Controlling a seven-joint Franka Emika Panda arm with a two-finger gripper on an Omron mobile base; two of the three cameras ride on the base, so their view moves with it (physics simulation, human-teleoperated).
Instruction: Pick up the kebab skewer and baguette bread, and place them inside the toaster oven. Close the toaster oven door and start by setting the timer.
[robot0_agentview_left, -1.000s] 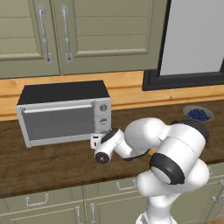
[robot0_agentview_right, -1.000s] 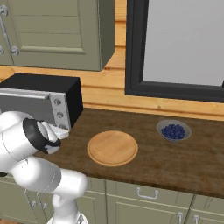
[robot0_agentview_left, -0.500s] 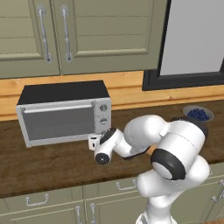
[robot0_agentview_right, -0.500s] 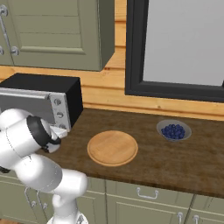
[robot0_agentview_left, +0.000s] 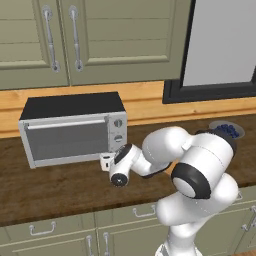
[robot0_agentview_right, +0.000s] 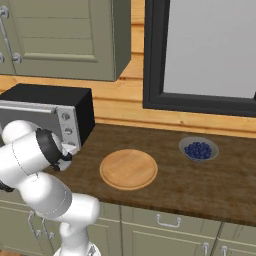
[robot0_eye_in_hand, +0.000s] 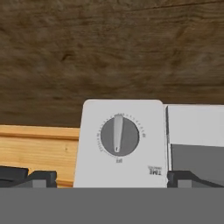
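Note:
The toaster oven (robot0_agentview_left: 70, 132) stands on the counter with its door (robot0_agentview_left: 66, 141) shut. My gripper (robot0_agentview_left: 106, 161) hovers just in front of the lowest part of the oven's right knob panel, fingers spread open and holding nothing. In the hand view the picture is rolled over, and the timer knob (robot0_eye_in_hand: 119, 135) sits centred between my dark fingertips (robot0_eye_in_hand: 26, 177), a short gap away. From the right base view the gripper (robot0_agentview_right: 70, 149) is beside the oven's panel (robot0_agentview_right: 66, 127). The kebab skewer and baguette bread are out of view.
A round wooden plate (robot0_agentview_right: 128, 168) lies bare on the counter to the right of the oven. A small bowl of blueberries (robot0_agentview_right: 199, 149) sits further right below the dark-framed window (robot0_agentview_right: 200, 50). Wall cabinets (robot0_agentview_left: 75, 40) hang above the oven.
The hand has crept slightly left toward the oven's knob panel. The jaws have stayed open.

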